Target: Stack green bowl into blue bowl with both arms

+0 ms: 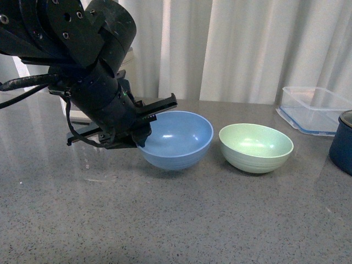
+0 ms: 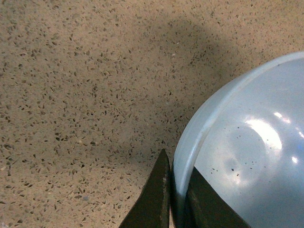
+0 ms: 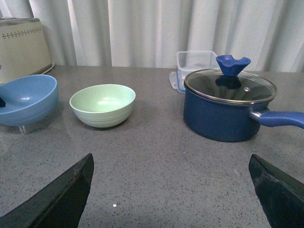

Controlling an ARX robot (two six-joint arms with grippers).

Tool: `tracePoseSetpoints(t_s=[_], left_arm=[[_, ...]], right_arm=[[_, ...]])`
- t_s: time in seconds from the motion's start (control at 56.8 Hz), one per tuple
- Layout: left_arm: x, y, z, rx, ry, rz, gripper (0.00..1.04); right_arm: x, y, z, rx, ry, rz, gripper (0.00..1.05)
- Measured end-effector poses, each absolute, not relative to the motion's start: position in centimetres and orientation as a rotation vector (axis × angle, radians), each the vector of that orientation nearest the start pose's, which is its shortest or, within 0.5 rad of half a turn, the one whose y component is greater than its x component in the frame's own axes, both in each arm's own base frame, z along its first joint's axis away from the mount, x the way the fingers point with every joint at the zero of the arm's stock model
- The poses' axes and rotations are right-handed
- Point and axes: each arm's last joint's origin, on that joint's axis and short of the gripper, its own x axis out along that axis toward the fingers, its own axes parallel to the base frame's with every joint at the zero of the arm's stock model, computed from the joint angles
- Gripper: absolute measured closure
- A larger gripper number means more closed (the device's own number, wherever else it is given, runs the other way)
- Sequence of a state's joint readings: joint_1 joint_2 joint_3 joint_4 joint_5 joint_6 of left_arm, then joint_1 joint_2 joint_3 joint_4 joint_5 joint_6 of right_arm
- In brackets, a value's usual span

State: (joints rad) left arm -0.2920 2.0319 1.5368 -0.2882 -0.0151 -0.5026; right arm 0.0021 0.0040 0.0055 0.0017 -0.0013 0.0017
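L claw is clamped on the rim of the blue bowl, one finger inside the wall and one outside, biting at the bowl's 9 o'clock in the front view. The bowl sits tipped, mouth leaning toward 9 o'clock. Whether its base touches the desk can't be told.

R claw is spread wide w/ nothing btwn its fingers. It hangs low over bare desk and doesn't show in the front view.

The green bowl stands upright at 3 o'clock of the blue one, close but apart. The navy pot is further out at 3 o'clock, w/ a clear container behind it.

Judgement: L arm is holding the receiver, and the pick on the green bowl hasn't begun.

- L arm should level the blue bowl, set it flat and hold it firm so it can't skid.
- R arm should take the green rim on the side away from the blue bowl, one finger in and one out.
- It should lift clear of the blue rim, centre, and lower straight. The bowls look equal in size, so an off-centre drop would likely jam or tip.
- It should stay wide of the pot handle.
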Motion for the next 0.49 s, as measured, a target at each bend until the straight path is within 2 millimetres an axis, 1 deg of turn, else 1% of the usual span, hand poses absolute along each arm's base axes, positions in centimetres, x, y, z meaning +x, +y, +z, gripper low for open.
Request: tracePoseSetpoints(t_s=[0.282, 0.317, 0.334, 0.352, 0.458, 0.493], left_arm=[[43.8, -13.5, 19.0, -0.360, 0.854, -0.045, 1.00], [43.8, -13.5, 19.1, -0.362, 0.853, -0.045, 0.94], [43.8, -13.5, 19.1, -0.362, 0.853, -0.045, 0.88], [43.8, -13.5, 19.1, -0.361, 0.853, -0.045, 0.86], [43.9, -13.6, 19.2, -0.374, 0.845, -0.065, 0.65], [43.9, -13.6, 19.2, -0.379, 0.842, -0.069, 0.62]], right_arm=[[9.8, 0.0, 16.5, 0.002, -0.003, 0.003, 0.10], [9.8, 0.0, 16.5, 0.002, -0.003, 0.003, 0.10], [9.8, 0.0, 16.5, 0.002, -0.003, 0.003, 0.10], [9.8, 0.0, 16.5, 0.002, -0.003, 0.004, 0.10], [9.8, 0.0, 16.5, 0.002, -0.003, 0.003, 0.10], [9.8, 0.0, 16.5, 0.002, -0.003, 0.004, 0.10]])
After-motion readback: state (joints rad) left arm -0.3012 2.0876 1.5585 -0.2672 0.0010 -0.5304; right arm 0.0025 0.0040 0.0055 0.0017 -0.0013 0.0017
